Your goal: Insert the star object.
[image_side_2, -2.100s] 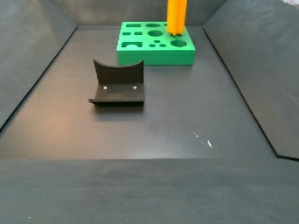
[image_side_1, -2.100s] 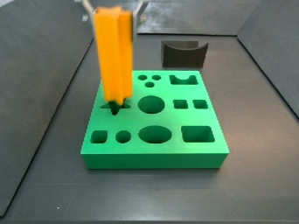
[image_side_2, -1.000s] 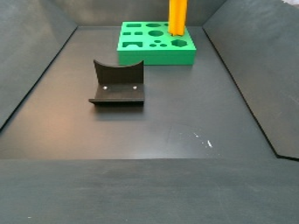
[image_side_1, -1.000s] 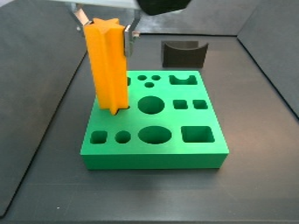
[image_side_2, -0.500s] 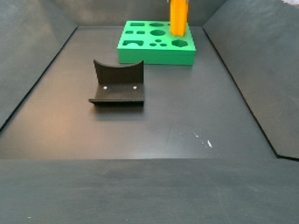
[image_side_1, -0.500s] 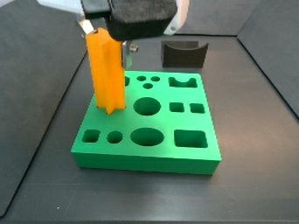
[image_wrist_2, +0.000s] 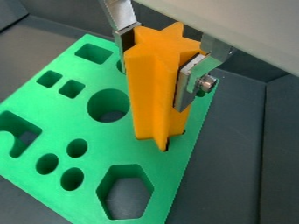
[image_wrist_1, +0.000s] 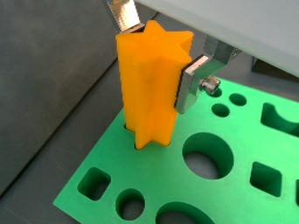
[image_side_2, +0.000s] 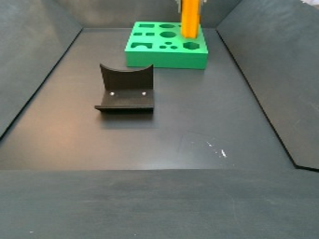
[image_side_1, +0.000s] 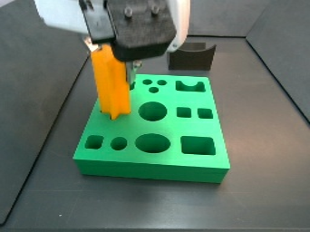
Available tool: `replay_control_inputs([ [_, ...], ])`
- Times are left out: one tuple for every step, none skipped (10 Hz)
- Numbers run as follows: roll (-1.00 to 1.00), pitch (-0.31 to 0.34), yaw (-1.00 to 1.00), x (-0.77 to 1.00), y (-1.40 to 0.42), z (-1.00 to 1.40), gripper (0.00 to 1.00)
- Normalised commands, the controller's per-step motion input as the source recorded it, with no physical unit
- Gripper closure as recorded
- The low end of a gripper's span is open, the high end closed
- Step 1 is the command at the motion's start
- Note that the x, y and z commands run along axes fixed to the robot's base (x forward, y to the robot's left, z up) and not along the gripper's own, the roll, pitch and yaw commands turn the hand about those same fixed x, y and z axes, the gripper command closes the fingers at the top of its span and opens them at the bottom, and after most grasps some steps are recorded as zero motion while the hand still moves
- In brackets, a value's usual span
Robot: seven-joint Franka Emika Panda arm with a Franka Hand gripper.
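The star object (image_side_1: 109,86) is a tall orange ridged prism standing upright, and it shows in both wrist views (image_wrist_1: 149,92) (image_wrist_2: 156,87) and in a side view (image_side_2: 189,19). My gripper (image_side_1: 111,43) is shut on its upper part. Silver fingers (image_wrist_1: 193,80) (image_wrist_2: 193,80) press two opposite sides, and the gripper shows in both wrist views (image_wrist_1: 158,52) (image_wrist_2: 156,59). The star's lower end sits in the mouth of the star-shaped hole at one edge of the green block (image_side_1: 145,168), which also shows in the other views (image_wrist_1: 158,175) (image_wrist_2: 152,166) (image_side_2: 169,62).
The green block has several other holes: round, square, hexagonal and notched. The dark fixture with a curved notch stands on the dark floor apart from the block (image_side_1: 191,56) (image_side_2: 125,89). Dark walls enclose the floor.
The gripper has come down with the star, so less of the orange prism shows above the block. The green block has shifted slightly in a side view.
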Motion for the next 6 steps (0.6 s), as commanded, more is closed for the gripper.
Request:
replay_control_inputs([
  [0.0,-0.051,0.0,0.0,0.0,-0.47,1.0],
  [0.01,-0.044,0.0,0.0,0.0,-0.48,1.0],
  [0.02,-0.079,0.0,0.0,-0.01,-0.5,1.0],
  [0.01,-0.077,0.0,0.0,-0.02,-0.52,1.0],
  [-0.06,-0.087,0.0,-0.02,0.0,-0.11,1.0],
  [0.0,0.0,0.0,0.0,0.0,0.0,1.0],
])
